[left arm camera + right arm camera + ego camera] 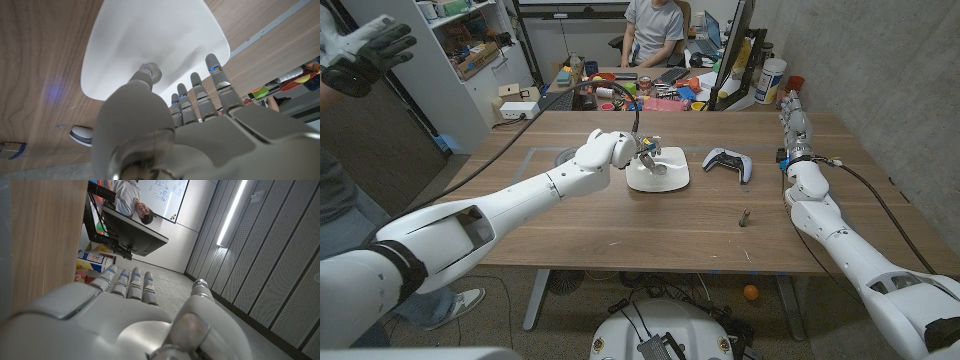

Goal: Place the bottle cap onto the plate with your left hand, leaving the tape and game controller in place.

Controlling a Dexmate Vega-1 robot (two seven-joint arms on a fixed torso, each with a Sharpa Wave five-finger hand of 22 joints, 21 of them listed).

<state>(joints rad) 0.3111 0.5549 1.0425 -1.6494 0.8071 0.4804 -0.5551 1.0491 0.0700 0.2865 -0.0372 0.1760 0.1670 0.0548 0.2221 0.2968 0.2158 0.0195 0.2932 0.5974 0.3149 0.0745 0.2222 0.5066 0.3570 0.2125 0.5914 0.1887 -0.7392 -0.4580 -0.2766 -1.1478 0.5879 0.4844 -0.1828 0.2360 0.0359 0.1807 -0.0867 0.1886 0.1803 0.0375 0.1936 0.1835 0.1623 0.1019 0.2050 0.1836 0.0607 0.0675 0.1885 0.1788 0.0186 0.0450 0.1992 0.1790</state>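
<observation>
Head view: left hand over the plate with the cap

Head view shows the left hand (642,150) stretched out over the white plate (670,181), which lies near the middle of the wooden table (570,220). The fingers point down toward the plate. A small silvery cap (658,168) sits on the plate just below the fingertips. From this view I cannot tell if the fingers touch it.

In the left wrist view the plate (125,40) is seen past the palm side of the left hand (190,115). The thumb tip rests at the cap (152,72), which lies on the plate surface near its middle. The other fingers (215,75) are straight and spread, apart from the cap. So the cap is touched by the thumb, but it is not pinched: the hand is opening to release it.

The controller (728,163) lies on the table just beside the plate, on the side of the robot's right arm, not touching it. A small dark thing (744,216) lies on the table further from the plate, on the same side and nearer to the robot.

The right hand (794,118) is well apart from the plate, at the table edge, its fingers straight and holding nothing. In the right wrist view the right hand (125,310) has its fingers (132,282) extended side by side, next to the table edge (45,235).

A person (653,30) sits behind the table, far from the plate.
</observation>
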